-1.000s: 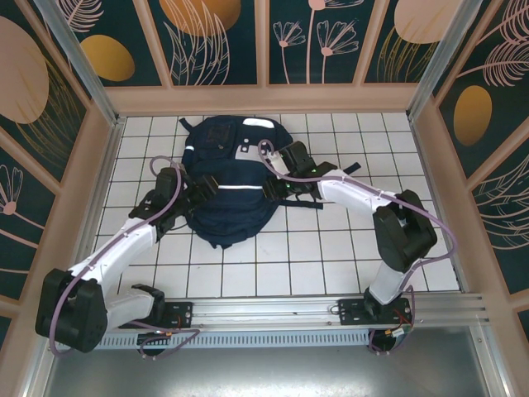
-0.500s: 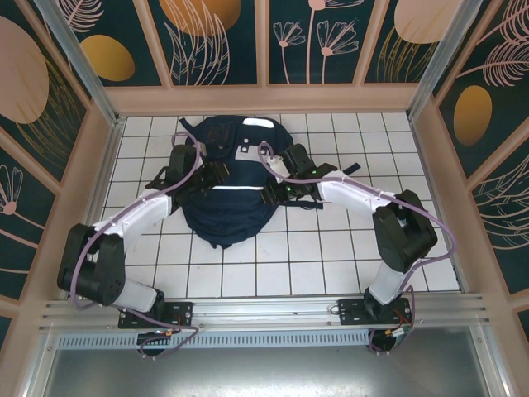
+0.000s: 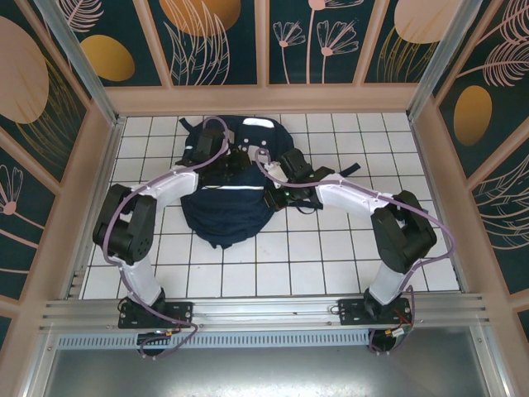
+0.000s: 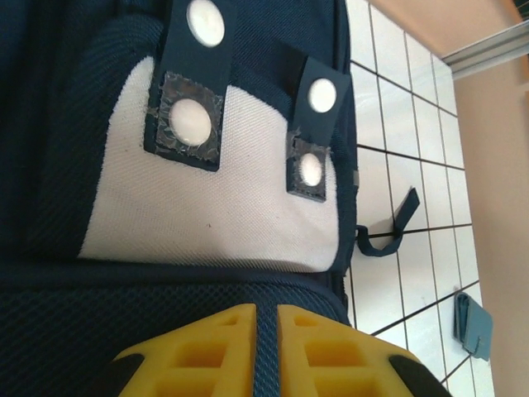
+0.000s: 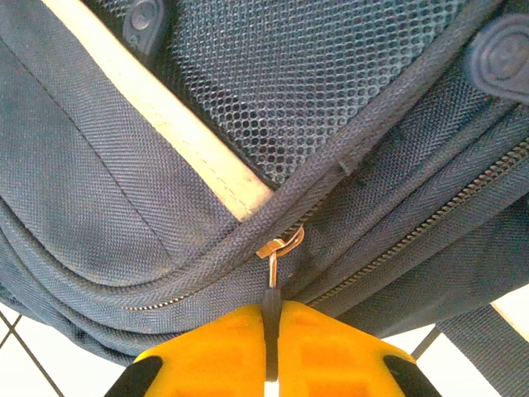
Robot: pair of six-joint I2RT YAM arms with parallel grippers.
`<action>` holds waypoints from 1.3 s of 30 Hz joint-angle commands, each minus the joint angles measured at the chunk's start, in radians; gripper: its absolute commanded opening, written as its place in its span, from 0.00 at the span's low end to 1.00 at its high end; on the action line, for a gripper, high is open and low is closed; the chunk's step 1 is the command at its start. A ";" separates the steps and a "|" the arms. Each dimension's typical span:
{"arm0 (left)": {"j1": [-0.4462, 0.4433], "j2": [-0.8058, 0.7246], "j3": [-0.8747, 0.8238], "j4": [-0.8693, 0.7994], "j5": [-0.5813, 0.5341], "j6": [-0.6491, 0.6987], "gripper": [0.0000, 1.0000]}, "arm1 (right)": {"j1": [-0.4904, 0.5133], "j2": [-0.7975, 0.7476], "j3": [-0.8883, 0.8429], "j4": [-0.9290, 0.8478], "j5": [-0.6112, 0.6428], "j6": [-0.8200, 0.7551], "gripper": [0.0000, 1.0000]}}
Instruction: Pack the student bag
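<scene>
Right now the bag (image 3: 227, 198) is lying flat on the white-tiled table (image 3: 331, 265), toward the far wall and a little left of the middle, and both arms are bending in over it from either side. The left gripper (image 4: 266, 314) is sitting on the bag's upper half, near the far end. Its yellow fingers are pressing almost together, with only a thin fold of navy fabric showing in the slit between them, so it is pinching the bag itself. Just beyond those fingers a light grey patch (image 4: 223, 207) is facing up, and two navy tabs (image 4: 186, 124) with white snaps are lying across its far edge. Past the bag's side a dark strap (image 4: 388, 236) is trailing onto the tiles, and a small blue-grey thing (image 4: 473, 324) is lying well apart from it; I cannot tell what that is. The right gripper (image 5: 271, 318) is working at the bag's right edge, about halfway along it. Its fingers are squeezing tight on the black zip pull (image 5: 270, 298), which is hanging from a metal slider (image 5: 279, 244) where the zip line is running under a corded seam. Above that seam a panel of dark mesh (image 5: 314, 83) is showing, with a pale stripe (image 5: 165, 116) running slantwise beside it.
</scene>
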 commanded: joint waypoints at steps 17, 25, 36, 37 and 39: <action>0.000 0.113 0.063 0.017 -0.036 -0.125 0.19 | 0.259 -0.105 -0.053 0.049 0.127 0.084 0.29; 0.000 -0.075 0.029 -0.049 -0.099 -0.076 0.49 | 0.029 -0.373 -0.238 0.193 0.095 0.373 0.52; -0.053 -0.408 -0.265 -0.182 -0.235 -0.039 0.51 | -0.036 -0.226 -0.114 0.207 -0.005 0.777 0.54; -0.065 -0.437 -0.290 -0.205 -0.245 -0.042 0.50 | -0.037 -0.196 -0.092 0.204 -0.016 0.796 0.53; -0.095 -0.482 -0.340 -0.236 -0.279 -0.056 0.50 | -0.036 -0.148 -0.062 0.210 -0.034 0.816 0.48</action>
